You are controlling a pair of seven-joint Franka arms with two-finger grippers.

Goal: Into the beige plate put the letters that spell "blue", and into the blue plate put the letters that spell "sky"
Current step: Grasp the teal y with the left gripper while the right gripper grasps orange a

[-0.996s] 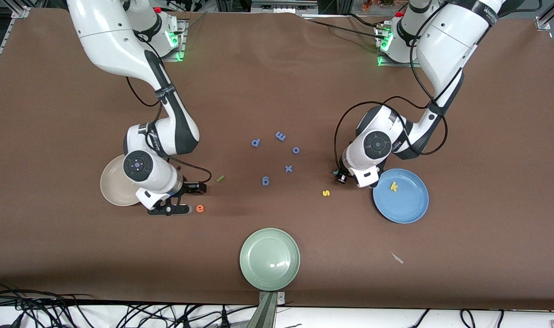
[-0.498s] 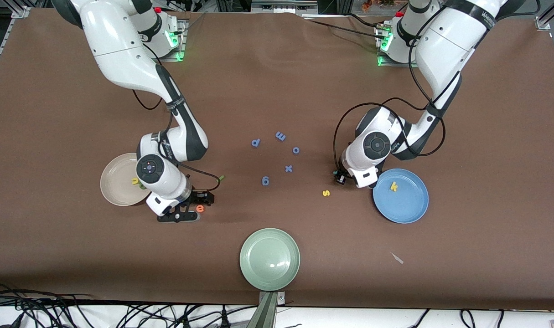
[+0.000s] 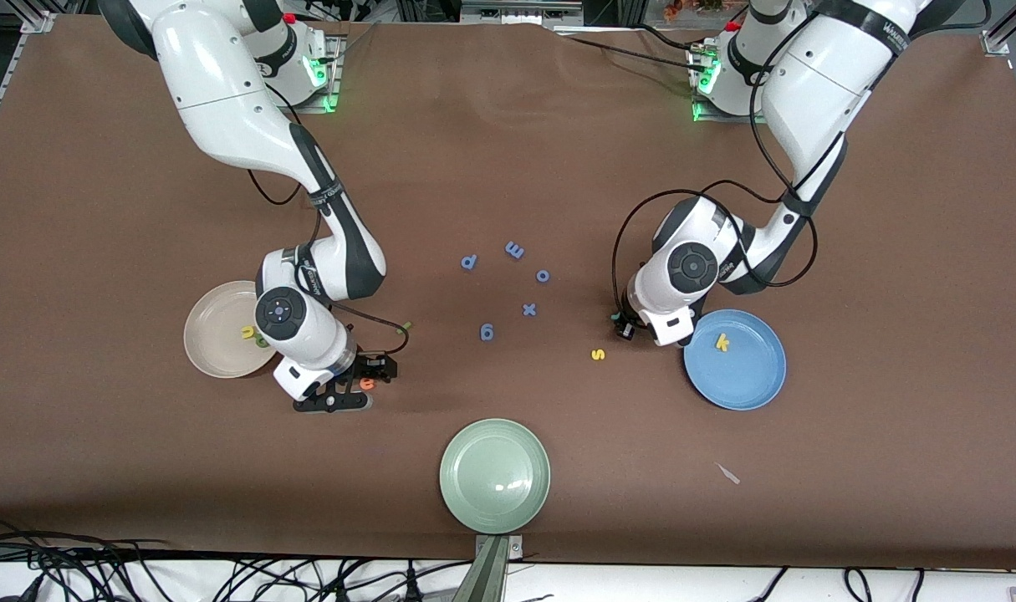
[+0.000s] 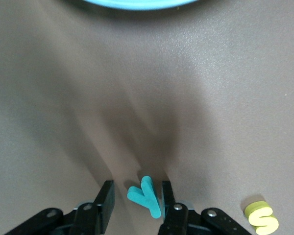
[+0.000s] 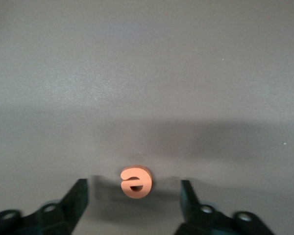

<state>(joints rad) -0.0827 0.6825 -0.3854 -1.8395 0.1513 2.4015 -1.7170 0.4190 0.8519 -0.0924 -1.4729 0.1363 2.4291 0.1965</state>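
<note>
**a:** two arms, both bent low to the tabletop. what is the right one doing?

**b:** it reaches from its base, elbow folded, wrist tipped straight down just beside the beige plate (image 3: 211,355). the right claw (image 5: 134,185) is spread wide, one finger on each side of the orange e (image 5: 135,182), neither touching it. the e lies flat on the tabletop (image 3: 140,468), at about four o'clock from the beige plate on the front view's clock.

**a:** and inside that plate?

**b:** the yellow u (image 3: 247,332) and the green b (image 3: 261,340), side by side near the rim at three o'clock. the green l (image 3: 405,326) lies outside, at one o'clock from the e, partly under a cable.

**a:** the left arm?

**b:** folded tight, forearm doubled back, wrist pointing down at the ten o'clock rim of the blue plate (image 3: 750,385). the left claw (image 4: 135,193) is down around the teal y (image 4: 146,196): one finger touches the y, the other stands a little apart, so it is not clenched.

**a:** the rest of "sky"?

**b:** the yellow k (image 3: 722,341) lies in the blue plate, at eleven o'clock from its middle. the yellow s (image 3: 597,354) is on the tabletop, at nine o'clock from that plate and near the left claw.

**a:** anything else?

**b:** five blue-purple letters (image 3: 514,249) lie mid-tabletop, and a pale green plate (image 3: 495,510) sits at six o'clock from them.
</note>
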